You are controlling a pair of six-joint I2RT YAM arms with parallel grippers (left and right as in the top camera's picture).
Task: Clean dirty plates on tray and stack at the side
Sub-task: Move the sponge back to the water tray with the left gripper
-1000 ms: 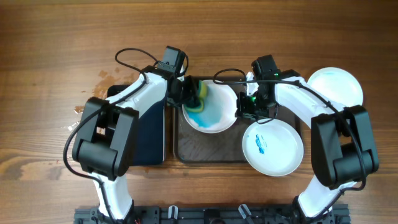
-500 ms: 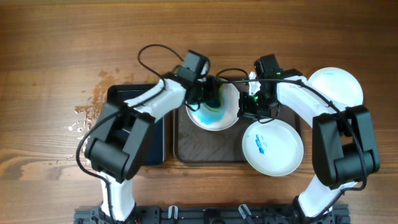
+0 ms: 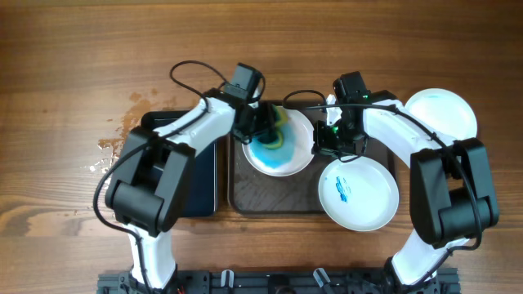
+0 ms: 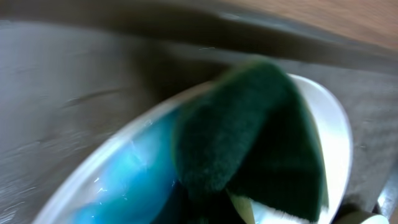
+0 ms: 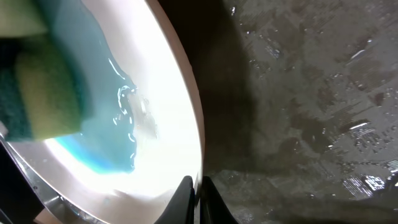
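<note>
Though blue-filmed, plate (image 3: 292, 160) under sponge (image 3: 277, 123).

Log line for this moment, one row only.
phase: scrubbing | left gripper: shut on sponge, on blue-filmed plate | right gripper: shut on plate rim | tray: second plate, smeared, at right edge

Warm brown wooden table (image 3: 73, 49), long horizontal grain, fills overhead view edge to edge. Scatter of wet droplets (image 3: 114, 140) on wood at left, glinting pale. Black ribbed bar (image 3: 270, 284) along near edge. Light even and soft, shadows short. Blurred strip of same wood across top of left wrist view.
</note>
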